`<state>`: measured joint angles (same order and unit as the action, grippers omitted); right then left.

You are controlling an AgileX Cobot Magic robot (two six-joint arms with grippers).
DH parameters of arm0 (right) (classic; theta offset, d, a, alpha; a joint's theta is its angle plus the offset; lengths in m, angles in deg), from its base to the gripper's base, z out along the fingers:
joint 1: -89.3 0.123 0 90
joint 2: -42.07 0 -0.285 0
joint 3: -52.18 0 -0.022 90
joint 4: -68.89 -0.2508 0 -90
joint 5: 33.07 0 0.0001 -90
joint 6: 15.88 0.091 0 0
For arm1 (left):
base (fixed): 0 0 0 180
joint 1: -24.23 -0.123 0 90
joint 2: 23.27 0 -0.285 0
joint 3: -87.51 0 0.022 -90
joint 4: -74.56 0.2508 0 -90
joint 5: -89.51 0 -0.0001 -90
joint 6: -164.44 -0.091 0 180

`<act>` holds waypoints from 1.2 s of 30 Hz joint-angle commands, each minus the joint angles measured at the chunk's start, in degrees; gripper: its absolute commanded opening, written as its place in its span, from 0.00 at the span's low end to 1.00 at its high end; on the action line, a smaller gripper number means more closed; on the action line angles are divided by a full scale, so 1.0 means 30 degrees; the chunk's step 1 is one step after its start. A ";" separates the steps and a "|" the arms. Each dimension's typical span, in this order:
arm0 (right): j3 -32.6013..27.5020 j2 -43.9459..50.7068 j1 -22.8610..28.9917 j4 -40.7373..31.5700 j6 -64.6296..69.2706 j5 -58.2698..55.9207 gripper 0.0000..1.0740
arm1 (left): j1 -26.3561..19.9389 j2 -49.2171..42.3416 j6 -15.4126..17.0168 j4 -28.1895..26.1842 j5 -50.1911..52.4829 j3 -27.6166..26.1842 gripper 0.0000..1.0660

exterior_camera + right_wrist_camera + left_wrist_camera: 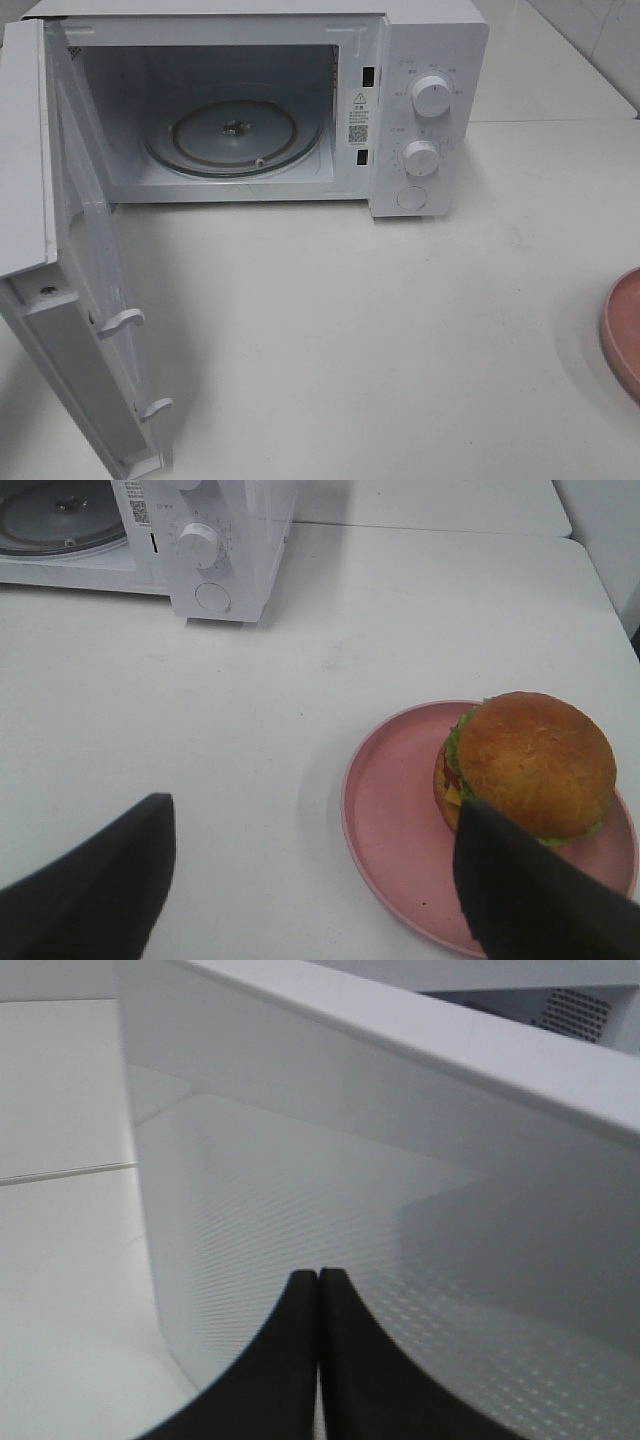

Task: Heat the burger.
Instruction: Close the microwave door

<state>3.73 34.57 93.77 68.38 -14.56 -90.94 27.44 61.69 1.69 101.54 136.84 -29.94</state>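
The burger (530, 765), with its golden-brown bun, lettuce and cheese, stands on one side of a round pink plate (390, 830) in the right wrist view. My right gripper (312, 805) is open wide and holds nothing. One of its dark fingers (530, 900) overlaps the burger's near edge in the picture. The high view shows only the plate's rim (625, 330) at the right edge, with the burger and both grippers out of frame. My left gripper (318, 1278) is shut on nothing, close to the outer face of the microwave door (350, 1220).
The white microwave (420, 60) stands at the back of the white table, its door (80, 300) swung wide open to the left. Inside lies the bare glass turntable (235, 130). Two dials (432, 95) and a button are on its right panel.
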 commanded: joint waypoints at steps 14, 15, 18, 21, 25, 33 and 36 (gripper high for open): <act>-0.0057 0.0497 -0.0134 -0.0076 -0.0267 0.0306 0.71 | 0.4717 0.3094 -0.1833 -0.4087 0.1050 -0.2082 0.00; -0.0057 0.0497 -0.0134 -0.0076 -0.0267 0.0306 0.71 | 0.5118 0.3419 -0.1833 -0.4507 0.1012 -0.2445 0.00; -0.0057 0.0497 -0.0134 -0.0076 -0.0267 0.0306 0.71 | 0.5787 0.3896 -0.1833 -0.5252 0.1031 -0.3113 0.00; -0.0057 0.0497 -0.0134 -0.0076 -0.0267 0.0306 0.71 | 0.6455 0.4393 -0.1833 -0.5691 0.0993 -0.3858 0.00; -0.0057 0.0497 -0.0134 -0.0076 -0.0267 0.0306 0.71 | 0.7277 0.5290 -0.1833 -0.6073 0.0974 -0.4908 0.00; -0.0057 0.0497 -0.0134 -0.0076 -0.0267 0.0306 0.71 | 0.8804 0.7219 -0.1891 -0.7888 0.0936 -0.7143 0.00; -0.0057 0.0497 -0.0134 -0.0076 -0.0267 0.0306 0.71 | 0.9282 0.7869 -0.1910 -0.8117 0.0917 -0.8041 0.00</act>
<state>3.73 34.57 93.77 68.38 -14.56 -90.94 54.82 85.41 -3.76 78.11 139.24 -53.37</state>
